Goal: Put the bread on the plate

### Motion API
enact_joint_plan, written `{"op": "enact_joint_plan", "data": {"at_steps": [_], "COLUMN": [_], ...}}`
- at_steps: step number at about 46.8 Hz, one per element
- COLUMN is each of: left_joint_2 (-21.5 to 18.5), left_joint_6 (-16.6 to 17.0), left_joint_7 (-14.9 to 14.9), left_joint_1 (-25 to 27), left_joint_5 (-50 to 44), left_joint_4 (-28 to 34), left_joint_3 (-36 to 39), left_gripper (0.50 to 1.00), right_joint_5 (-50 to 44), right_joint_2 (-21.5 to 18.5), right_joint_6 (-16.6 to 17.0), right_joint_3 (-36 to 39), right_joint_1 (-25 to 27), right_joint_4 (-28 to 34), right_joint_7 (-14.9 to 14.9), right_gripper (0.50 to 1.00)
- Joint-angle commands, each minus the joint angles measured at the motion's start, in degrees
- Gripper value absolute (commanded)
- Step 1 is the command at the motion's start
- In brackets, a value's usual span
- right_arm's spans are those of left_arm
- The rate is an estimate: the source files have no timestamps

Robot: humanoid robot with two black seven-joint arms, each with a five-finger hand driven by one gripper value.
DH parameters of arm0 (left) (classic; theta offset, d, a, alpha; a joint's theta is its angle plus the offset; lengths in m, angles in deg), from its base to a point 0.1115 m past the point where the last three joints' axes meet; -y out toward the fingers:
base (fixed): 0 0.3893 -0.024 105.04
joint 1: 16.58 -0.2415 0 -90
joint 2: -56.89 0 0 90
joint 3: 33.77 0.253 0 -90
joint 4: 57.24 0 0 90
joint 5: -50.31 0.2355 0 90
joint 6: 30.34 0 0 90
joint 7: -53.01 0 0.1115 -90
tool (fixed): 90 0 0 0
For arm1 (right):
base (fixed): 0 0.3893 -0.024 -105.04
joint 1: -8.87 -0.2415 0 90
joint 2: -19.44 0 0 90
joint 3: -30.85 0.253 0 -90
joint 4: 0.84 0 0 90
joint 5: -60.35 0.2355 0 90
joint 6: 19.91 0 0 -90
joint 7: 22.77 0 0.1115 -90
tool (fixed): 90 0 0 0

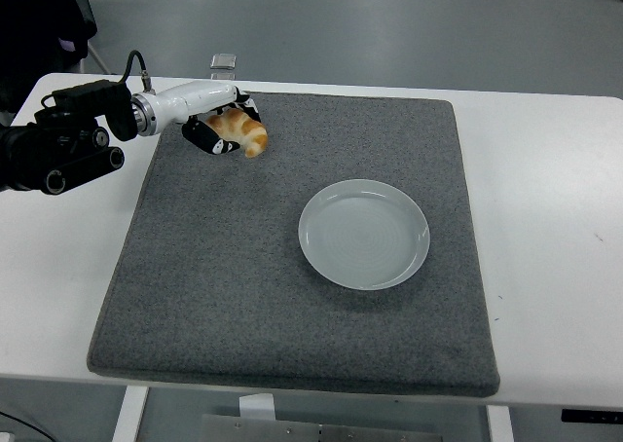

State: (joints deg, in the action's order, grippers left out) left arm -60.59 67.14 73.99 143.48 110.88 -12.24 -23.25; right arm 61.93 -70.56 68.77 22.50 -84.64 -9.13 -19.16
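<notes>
Your left hand [222,123] is wrapped around the bread [241,130], a little golden croissant, black-tipped fingers [216,144] curled under and around its left half. It sits over the far-left corner of the grey mat [292,296], up and to the left of the plate [363,234] and well apart from it. It's held just off the mat.

The croissant's long axis runs on a diagonal: the gripped end is toward the far-left corner, and the free end sticks out of your fingers pointing down-right, roughly toward the plate.

The plate is pale and round, sitting right of the mat's middle with nothing on it. The mat covers most of the white bench [555,218]. Your arm comes in from the left edge, white forearm, black housing behind it.
</notes>
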Motion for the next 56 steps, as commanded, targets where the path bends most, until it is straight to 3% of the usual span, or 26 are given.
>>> {"op": "enact_joint_plan", "data": {"at_steps": [1, 10, 19, 36, 56], "left_joint_2": [-0.4, -2.4, -4.5, -7.3, -8.5], "left_joint_6": [0.0, -1.1, -4.7, -8.7, -8.9], "left_joint_7": [0.5, 0.7, 0.8, 1.5, 2.4], "left_joint_1": [1.6, 6.8, 12.1, 19.2, 23.5], "left_joint_5": [-0.3, -0.5, -1.2, -1.2, -1.2], "left_joint_4": [0.4, 0.4, 0.4, 3.3, 12.3], "left_joint_3": [-0.3, -3.0, -3.1, -3.1, -6.0], "left_gripper": [0.5, 0.5, 0.5, 0.5, 0.5], "right_joint_5": [0.0, 0.0, 0.0, 0.0, 0.0], "right_joint_2": [0.0, 0.0, 0.0, 0.0, 0.0], "right_joint_6": [0.0, 0.0, 0.0, 0.0, 0.0], "right_joint_3": [0.0, 0.0, 0.0, 0.0, 0.0], "right_joint_1": [0.0, 0.0, 0.0, 0.0, 0.0], "right_joint_4": [-0.1, 0.0, 0.0, -0.1, 0.0], "right_joint_7": [0.0, 0.0, 0.0, 0.0, 0.0], "right_gripper": [0.93, 0.932, 0.93, 0.93, 0.93]}}
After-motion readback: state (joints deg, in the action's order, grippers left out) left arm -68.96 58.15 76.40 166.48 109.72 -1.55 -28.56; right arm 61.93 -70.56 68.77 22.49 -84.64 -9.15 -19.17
